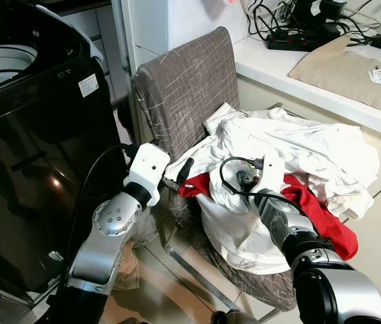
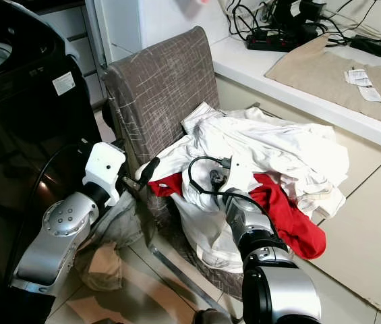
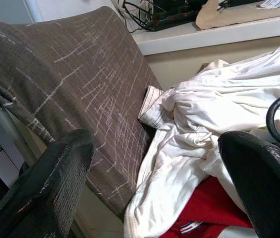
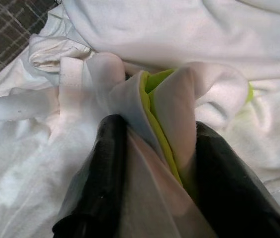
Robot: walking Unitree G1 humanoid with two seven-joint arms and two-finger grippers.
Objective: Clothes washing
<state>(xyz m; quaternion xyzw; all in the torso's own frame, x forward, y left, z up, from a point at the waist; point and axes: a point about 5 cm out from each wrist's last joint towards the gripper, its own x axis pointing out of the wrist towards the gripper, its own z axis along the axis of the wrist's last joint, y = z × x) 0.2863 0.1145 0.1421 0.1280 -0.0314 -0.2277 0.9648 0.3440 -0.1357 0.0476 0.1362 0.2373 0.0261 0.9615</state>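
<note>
A heap of crumpled white cotton garments with a red cloth lies on the grey fabric chair. The right gripper is pinched tight on a white fold with a lime-green lining; the left gripper hovers spread apart at the heap's edge. The pickup seems under way; next comes lifting the bundle clear toward the black top-loading washing machine.

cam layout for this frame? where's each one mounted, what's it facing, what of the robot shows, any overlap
Left eye, head: down at chair piled with white clothes; both silver arms show.
Right eye: same scene, washing machine at left.
Left wrist: along open left gripper toward chair back and pile.
Right wrist: along right gripper, shut on white fabric with a yellow-green layer.
Shared: both wrist views see the white clothes.
</note>
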